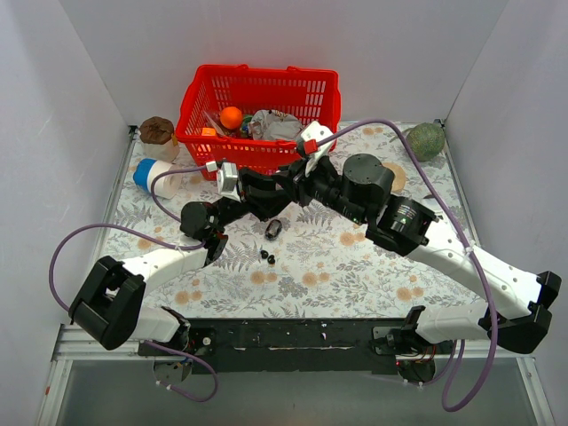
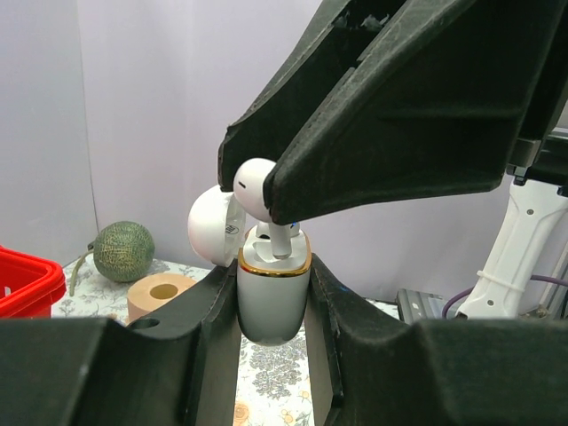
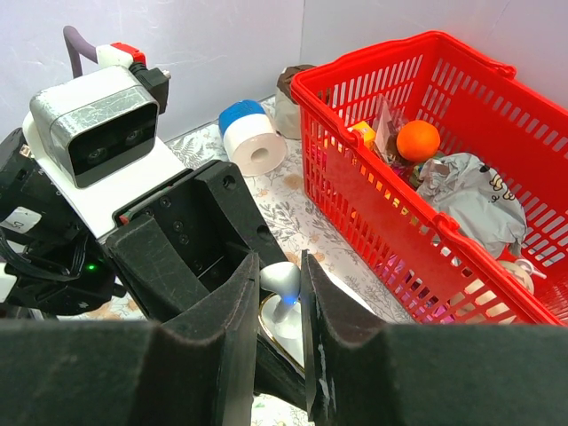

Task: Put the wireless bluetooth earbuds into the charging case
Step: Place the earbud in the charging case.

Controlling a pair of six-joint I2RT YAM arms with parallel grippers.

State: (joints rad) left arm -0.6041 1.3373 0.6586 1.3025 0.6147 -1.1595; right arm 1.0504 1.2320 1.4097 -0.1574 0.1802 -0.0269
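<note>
My left gripper (image 2: 273, 306) is shut on an open white charging case (image 2: 272, 302) with a gold rim, holding it upright above the table; its lid (image 2: 211, 227) is tipped back. My right gripper (image 3: 282, 297) is shut on a white earbud (image 3: 284, 282), whose stem points down into the case's socket. The earbud also shows in the left wrist view (image 2: 256, 188). In the top view both grippers meet at mid table, left (image 1: 259, 192) and right (image 1: 289, 183). A black case (image 1: 273, 229) and two black earbuds (image 1: 267, 257) lie on the cloth below them.
A red basket (image 1: 200, 105) of assorted items stands at the back centre. A blue-and-white paper roll (image 1: 151, 174) and a brown jar (image 1: 157, 133) are at back left. A green melon (image 1: 427, 140) and a tan tape roll (image 2: 162, 290) are at back right. White walls enclose the table.
</note>
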